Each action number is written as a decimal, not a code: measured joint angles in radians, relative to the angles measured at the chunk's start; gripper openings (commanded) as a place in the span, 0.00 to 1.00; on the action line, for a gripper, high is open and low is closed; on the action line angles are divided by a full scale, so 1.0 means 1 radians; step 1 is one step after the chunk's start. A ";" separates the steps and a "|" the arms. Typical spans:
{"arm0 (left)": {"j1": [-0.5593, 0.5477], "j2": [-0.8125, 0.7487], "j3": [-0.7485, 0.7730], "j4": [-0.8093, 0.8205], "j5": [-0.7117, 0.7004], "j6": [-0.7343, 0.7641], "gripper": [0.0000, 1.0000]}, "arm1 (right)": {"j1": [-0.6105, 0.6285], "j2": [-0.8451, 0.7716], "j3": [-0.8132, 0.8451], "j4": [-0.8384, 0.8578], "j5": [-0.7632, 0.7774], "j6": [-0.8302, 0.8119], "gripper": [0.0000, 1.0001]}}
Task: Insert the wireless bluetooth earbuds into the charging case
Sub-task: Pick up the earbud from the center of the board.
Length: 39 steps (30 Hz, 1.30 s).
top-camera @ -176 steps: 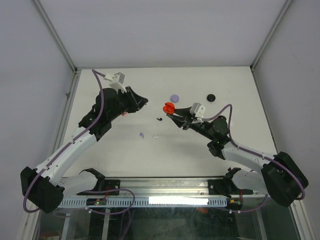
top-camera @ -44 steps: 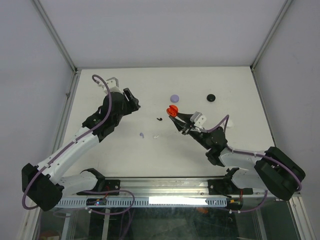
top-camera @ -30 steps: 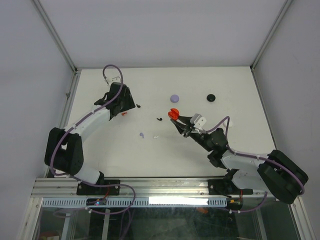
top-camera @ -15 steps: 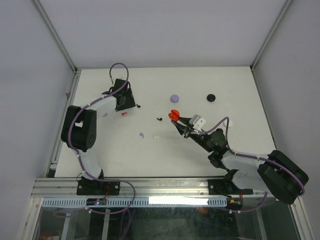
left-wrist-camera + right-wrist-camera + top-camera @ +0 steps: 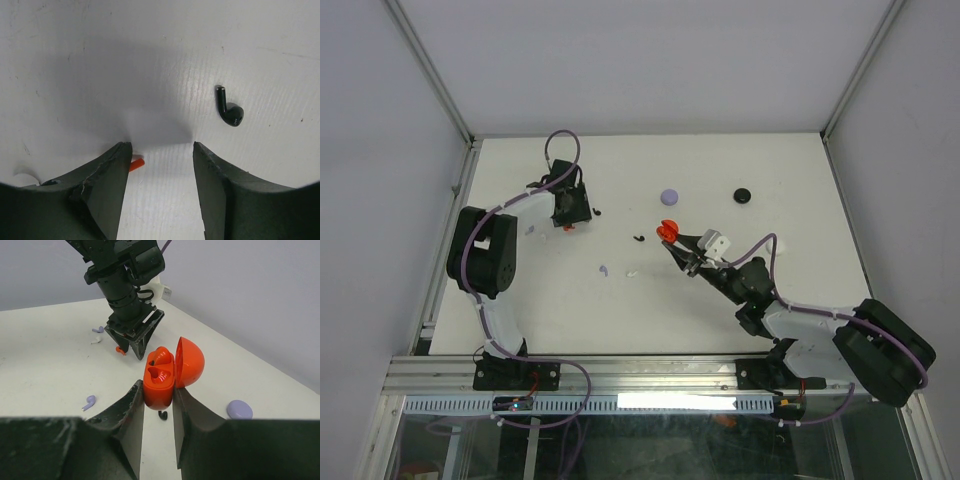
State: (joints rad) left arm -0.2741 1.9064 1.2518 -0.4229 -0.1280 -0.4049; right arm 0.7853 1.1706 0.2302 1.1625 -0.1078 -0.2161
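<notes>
A white table (image 5: 770,290) walled in by pale grey panels is seen from above. In the upper left of the top view, the left claw (image 5: 570,214) is pointed down at the table, its jaws spread wide with nothing held between them. In the left wrist view, a red earbud (image 5: 136,163) is seen lying on the table at the inner edge of the finger on the left of the frame. It is partly hidden by that finger, and whether the two touch cannot be told. A black earbud (image 5: 230,108) lies in the upper right of that frame, outside the jaws.

Near the centre of the top view, a red charging case (image 5: 160,380) is clamped between the fingers of the right claw (image 5: 677,246). Its lid (image 5: 190,362) is swung open and its inner recesses are shown in the right wrist view. A second black earbud (image 5: 638,238) lies just left of the case in the top view. A lilac earbud (image 5: 604,270) and a white earbud (image 5: 631,271) lie near each other lower down. A lilac case (image 5: 669,196) and a black case (image 5: 743,195) rest farther up the frame, apart from each other.
</notes>
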 measured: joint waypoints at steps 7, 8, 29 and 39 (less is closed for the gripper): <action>-0.002 -0.007 -0.012 -0.007 0.010 0.009 0.51 | 0.000 0.009 0.000 0.000 0.000 0.000 0.00; -0.003 -0.010 -0.014 -0.010 0.010 0.011 0.51 | 0.000 0.009 0.000 0.000 0.000 0.000 0.00; -0.021 -0.130 -0.041 -0.110 0.028 0.040 0.53 | 0.000 0.016 0.000 0.003 0.000 0.004 0.00; -0.019 -0.117 0.073 -0.195 -0.022 0.193 0.54 | 0.000 0.013 -0.002 0.003 -0.001 0.004 0.00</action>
State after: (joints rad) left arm -0.2935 1.7893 1.3251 -0.6182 -0.1497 -0.2119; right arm 0.7853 1.1835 0.2279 1.1660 -0.1085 -0.2119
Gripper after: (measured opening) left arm 0.536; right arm 0.277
